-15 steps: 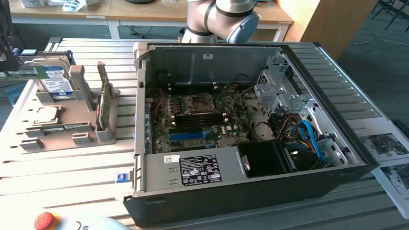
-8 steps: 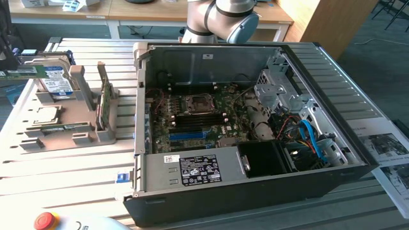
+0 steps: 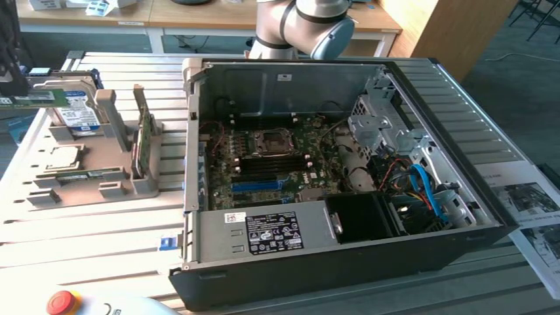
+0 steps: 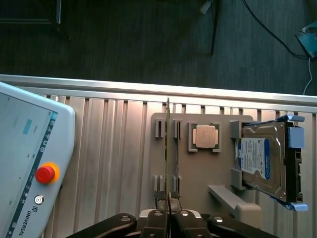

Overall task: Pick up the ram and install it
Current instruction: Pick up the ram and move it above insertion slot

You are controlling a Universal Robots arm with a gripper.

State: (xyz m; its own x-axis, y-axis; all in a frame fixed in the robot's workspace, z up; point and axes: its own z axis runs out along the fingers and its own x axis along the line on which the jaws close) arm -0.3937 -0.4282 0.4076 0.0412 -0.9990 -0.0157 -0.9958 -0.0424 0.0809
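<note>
Closest in, the gripper [image 4: 169, 198] is clenched on the ram [image 4: 168, 148], a thin stick seen edge-on that runs out from between its fingers over the slots of a grey holder [image 4: 198, 173]. I cannot tell whether it sits in those slots or hangs above them. Along the ribbed surface [image 4: 114, 163] come a teach pendant [image 4: 29, 163], the holder, a square processor chip [image 4: 205, 136] just beside the ram, then a blue-labelled hard drive [image 4: 262, 158]. An open computer case [image 3: 350, 269] stands on the exterior view's right.

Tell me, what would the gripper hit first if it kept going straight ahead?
Probably the grey holder; it lines up with the gripper, though depth is hard to judge.
</note>
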